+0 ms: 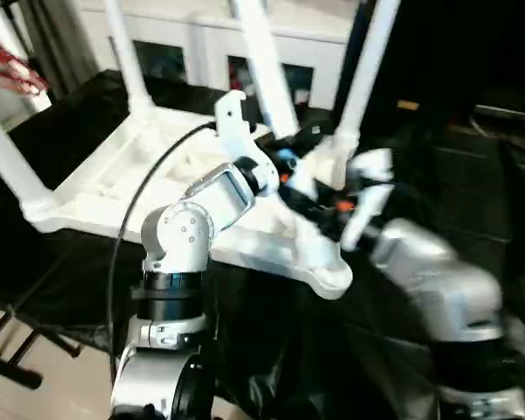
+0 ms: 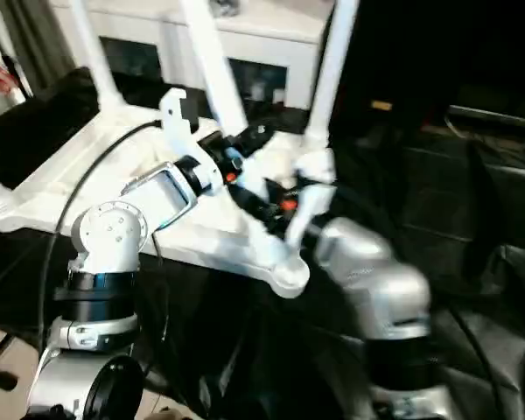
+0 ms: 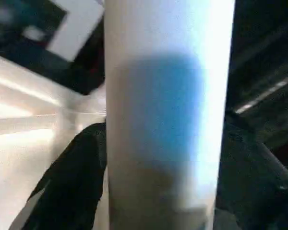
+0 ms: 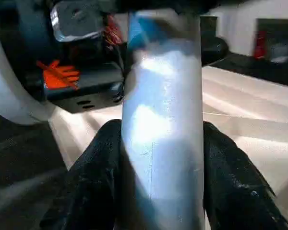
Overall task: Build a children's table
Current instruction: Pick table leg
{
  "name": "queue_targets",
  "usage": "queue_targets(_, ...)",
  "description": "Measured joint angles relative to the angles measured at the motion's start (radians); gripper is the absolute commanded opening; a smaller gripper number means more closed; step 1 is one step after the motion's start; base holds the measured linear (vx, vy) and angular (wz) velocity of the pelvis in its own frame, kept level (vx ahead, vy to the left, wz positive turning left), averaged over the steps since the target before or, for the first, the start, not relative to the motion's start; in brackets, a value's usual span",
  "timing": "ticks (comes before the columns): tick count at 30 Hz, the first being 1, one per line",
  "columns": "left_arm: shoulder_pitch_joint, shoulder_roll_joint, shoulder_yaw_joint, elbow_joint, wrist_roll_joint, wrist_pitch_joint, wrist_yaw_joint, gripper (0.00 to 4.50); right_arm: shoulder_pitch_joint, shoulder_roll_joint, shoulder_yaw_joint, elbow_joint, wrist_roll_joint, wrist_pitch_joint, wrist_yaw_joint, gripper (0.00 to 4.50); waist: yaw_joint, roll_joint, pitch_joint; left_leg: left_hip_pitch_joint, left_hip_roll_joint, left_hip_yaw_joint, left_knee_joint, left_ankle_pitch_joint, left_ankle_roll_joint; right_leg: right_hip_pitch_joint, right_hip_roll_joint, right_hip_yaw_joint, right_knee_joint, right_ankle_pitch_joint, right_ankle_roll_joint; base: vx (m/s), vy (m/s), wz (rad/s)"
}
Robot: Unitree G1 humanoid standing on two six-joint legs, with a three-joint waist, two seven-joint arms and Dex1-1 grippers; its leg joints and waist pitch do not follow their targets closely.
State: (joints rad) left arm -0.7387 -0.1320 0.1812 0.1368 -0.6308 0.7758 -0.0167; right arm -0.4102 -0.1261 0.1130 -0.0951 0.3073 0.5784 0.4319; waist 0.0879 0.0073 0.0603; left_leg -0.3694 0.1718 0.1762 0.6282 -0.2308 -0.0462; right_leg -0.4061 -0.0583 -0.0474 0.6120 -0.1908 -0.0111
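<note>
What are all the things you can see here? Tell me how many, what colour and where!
Table top: one, white, upside down on the black cover.
Legs: four, white, standing up from the top's corners.
Cover: one, black, under the table.
Cabinet: one, white with glass doors, behind the table.
Left pincer: one, black fingers on both sides of a leg.
Right pincer: one, black fingers gripping a leg.
Forearms: two, silver, at the front.
</note>
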Motion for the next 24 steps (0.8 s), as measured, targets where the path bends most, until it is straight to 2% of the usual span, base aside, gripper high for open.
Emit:
queue_targets(1,0.000,0.000,0.001,0.006,0.019,-0.016,0.024,3.22,-0.007,0.010,0.024,0.008,-0.040,-0.024,-0.030,1.84,-0.001,-0.001,0.001,0.000,0.000,0.000,0.000,0.000,0.000,0.000,0.000,0.000,0.000,0.000,0.000,0.000,0.000,0.00)
queue_targets(4,-0.008,-0.002,0.006,0.016,0.036,-0.042,0.068,2.91,-0.022,0.030,0.049,0.020,-0.086,-0.048,-0.079,1.84,-0.002,-0.003,0.002,0.000,0.000,0.000,-0.001,0.000,0.000,0.000,0.000,0.000,0.000,0.000,0.000,0.000,0.000,0.00)
queue_targets(7,-0.020,-0.002,0.008,0.015,0.037,-0.060,0.080,2.86,-0.022,0.043,0.064,0.021,-0.114,-0.065,-0.099,1.84,-0.002,-0.005,0.003,0.001,0.000,0.000,-0.001,0.000,0.000,0.000,0.000,0.000,0.001,0.000,0.000,0.000,0.000,0.00)
queue_targets(8,-0.020,-0.002,0.009,0.015,0.037,-0.062,0.081,2.63,-0.022,0.043,0.067,0.021,-0.119,-0.068,-0.100,1.84,-0.001,-0.005,0.003,0.001,0.000,0.000,-0.001,0.000,0.000,0.000,0.000,0.000,0.001,0.000,0.000,0.000,0.000,0.00)
queue_targets(10,-0.020,-0.002,0.010,0.016,0.037,-0.066,0.078,2.47,-0.022,0.043,0.073,0.024,-0.127,-0.073,-0.102,1.84,-0.001,-0.006,0.003,0.001,0.000,0.000,-0.001,0.000,0.000,0.000,0.000,0.000,0.001,0.000,0.000,0.000,0.000,0.00)
queue_targets(12,-0.020,-0.001,0.001,0.015,0.037,-0.070,0.053,2.41,-0.022,0.044,0.071,0.030,-0.126,-0.083,-0.096,2.40,-0.001,-0.006,0.003,0.001,0.000,0.000,-0.001,0.000,0.000,0.000,0.000,0.000,0.001,0.000,0.000,0.000,0.000,0.00)
queue_targets(14,-0.020,0.002,-0.001,0.015,0.037,-0.080,0.029,2.07,-0.022,0.044,0.065,0.030,-0.115,-0.088,-0.084,2.56,-0.001,-0.006,0.003,0.001,0.000,0.000,-0.001,0.000,0.000,0.000,0.000,0.000,0.001,0.000,0.000,0.000,0.000,0.00)
queue_targets(17,-0.019,0.044,-0.035,0.013,0.037,-0.081,-0.069,1.92,-0.024,0.016,0.035,0.016,-0.055,-0.064,-0.012,2.87,-0.001,-0.005,0.003,0.001,0.000,0.000,-0.001,0.000,0.000,0.000,0.000,0.000,0.002,0.000,0.000,0.000,0.000,0.00)
queue_targets(24,-0.019,0.123,-0.102,-0.005,-0.005,-0.044,-0.290,1.86,-0.035,-0.072,-0.004,-0.001,0.061,0.032,0.145,3.27,-0.001,-0.004,0.002,0.002,0.000,0.000,0.000,0.001,-0.001,0.000,0.000,0.000,0.004,0.000,0.000,0.000,0.000,0.00)
